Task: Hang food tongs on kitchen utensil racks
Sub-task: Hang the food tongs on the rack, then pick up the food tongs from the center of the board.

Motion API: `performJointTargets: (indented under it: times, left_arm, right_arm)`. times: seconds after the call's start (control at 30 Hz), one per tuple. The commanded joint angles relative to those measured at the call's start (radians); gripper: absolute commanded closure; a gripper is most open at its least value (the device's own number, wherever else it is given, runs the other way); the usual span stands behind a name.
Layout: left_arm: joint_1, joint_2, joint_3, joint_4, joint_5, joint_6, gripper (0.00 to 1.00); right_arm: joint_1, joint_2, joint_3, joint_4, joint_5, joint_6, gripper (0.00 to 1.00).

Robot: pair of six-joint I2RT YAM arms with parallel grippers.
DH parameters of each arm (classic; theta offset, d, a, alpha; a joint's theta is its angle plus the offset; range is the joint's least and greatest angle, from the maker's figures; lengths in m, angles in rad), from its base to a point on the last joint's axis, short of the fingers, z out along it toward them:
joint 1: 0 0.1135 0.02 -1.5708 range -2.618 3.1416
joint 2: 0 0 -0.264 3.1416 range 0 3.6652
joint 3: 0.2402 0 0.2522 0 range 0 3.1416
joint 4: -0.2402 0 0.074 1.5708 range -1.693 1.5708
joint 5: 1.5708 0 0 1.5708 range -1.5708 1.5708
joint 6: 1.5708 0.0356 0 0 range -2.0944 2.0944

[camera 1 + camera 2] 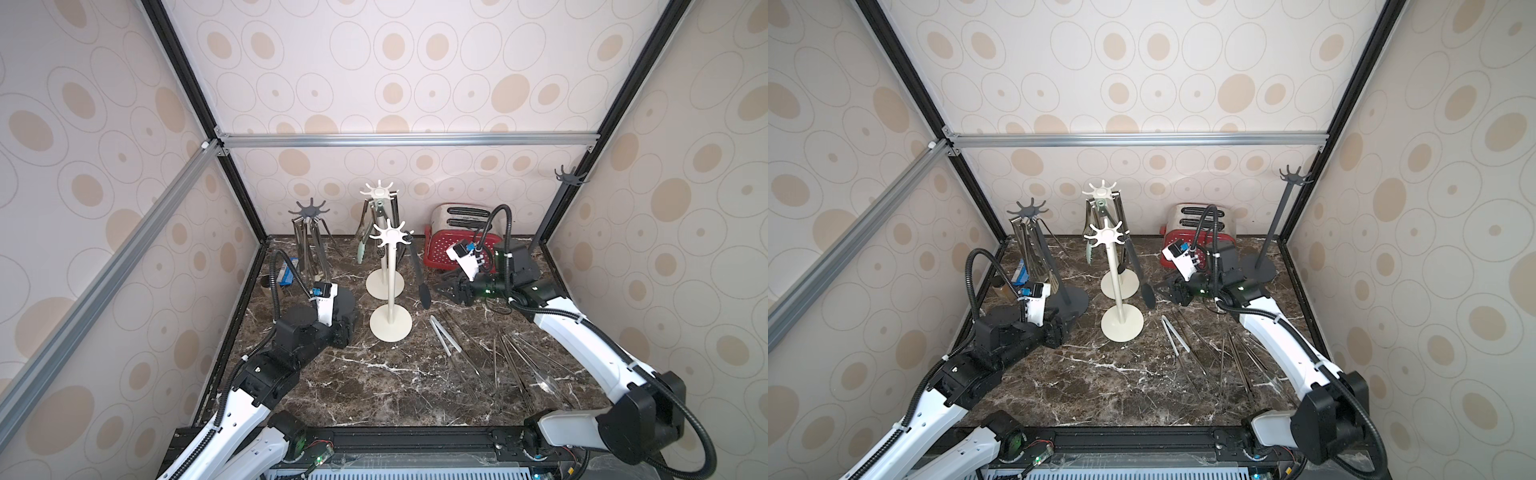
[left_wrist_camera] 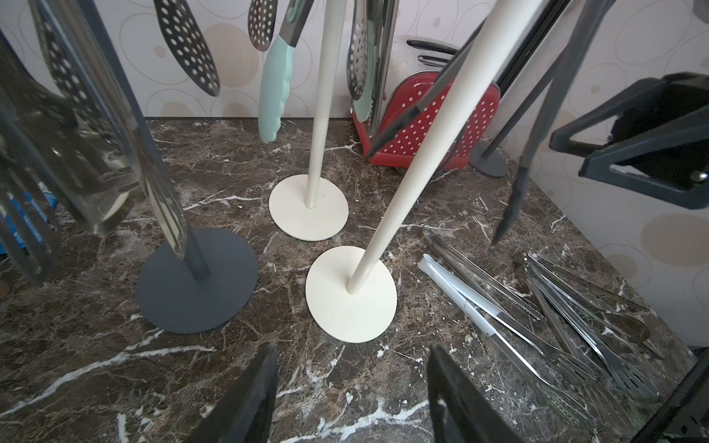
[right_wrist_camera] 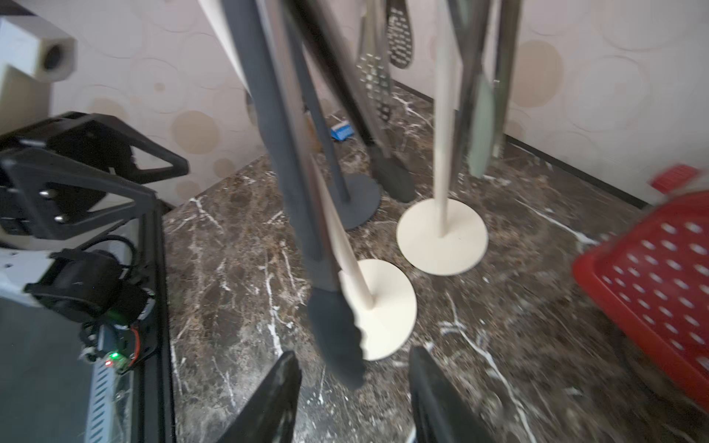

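In both top views the kitchen utensil racks stand on the marble table [image 1: 374,382]. The left dark grey rack [image 1: 309,211] carries a cluster of steel tongs too crowded to count. The rear cream rack [image 1: 379,192] carries steel tongs and pale green tongs [image 1: 361,251]. The front cream rack [image 1: 390,235] carries the black tongs [image 1: 417,270] on its right side. The right dark grey rack [image 1: 1295,178] stands in the far right corner. Loose tongs [image 1: 511,361] lie heaped on the table beside the right arm [image 1: 573,332], with the white-handled tongs [image 1: 442,338] at the heap's left edge. The right wrist partly covers the toaster [image 1: 453,214]. The left arm [image 1: 257,386] hovers high by the left dark rack's base, and its wrist hides the jaws. The right arm stretches toward the back, and the right gripper [image 1: 441,288] lies level, pointing left, just beside the black tongs' tip. In the left wrist view the left gripper [image 2: 351,395] has its fingers apart over bare marble, grasping nothing, and the picture's edge cuts off the hanging tongs. In the right wrist view the right gripper [image 3: 355,395] is spread and grasps nothing. The black tongs' blurred tip hangs just ahead of the gap, and whether it touches cannot be told.
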Motion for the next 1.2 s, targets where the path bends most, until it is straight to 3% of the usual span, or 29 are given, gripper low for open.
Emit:
performJointTargets:
  times: [0.0,0.2,0.4,0.57,0.73,0.93,1.17]
  left_arm:
    - [0.004,-0.012,-0.001,0.006,0.014,0.002,0.38]
    - [0.003,-0.007,-0.001,0.012,0.073,-0.003,0.38]
    - [0.003,0.009,-0.011,0.041,0.123,-0.052,0.39]
    - [0.003,0.044,-0.009,0.042,0.16,-0.113,0.44]
    - [-0.019,0.085,0.004,0.039,0.194,-0.202,0.48]
    - [-0.183,0.148,0.049,0.002,0.075,-0.23,0.48]
    - [-0.305,0.219,0.087,-0.01,-0.01,-0.308,0.5]
  right_arm:
    - [-0.022,-0.096,-0.061,-0.094,0.274,0.063,0.51]
    - [-0.041,-0.247,-0.175,-0.261,0.648,0.183,0.5]
    - [-0.049,-0.303,-0.246,-0.441,0.844,0.308,0.5]
    - [-0.068,-0.273,-0.264,-0.534,0.882,0.397,0.51]
    - [-0.158,-0.259,-0.273,-0.542,0.869,0.428,0.52]
    - [-0.284,-0.202,-0.302,-0.528,0.771,0.458,0.56]
    - [-0.305,-0.097,-0.305,-0.489,0.714,0.446,0.57]
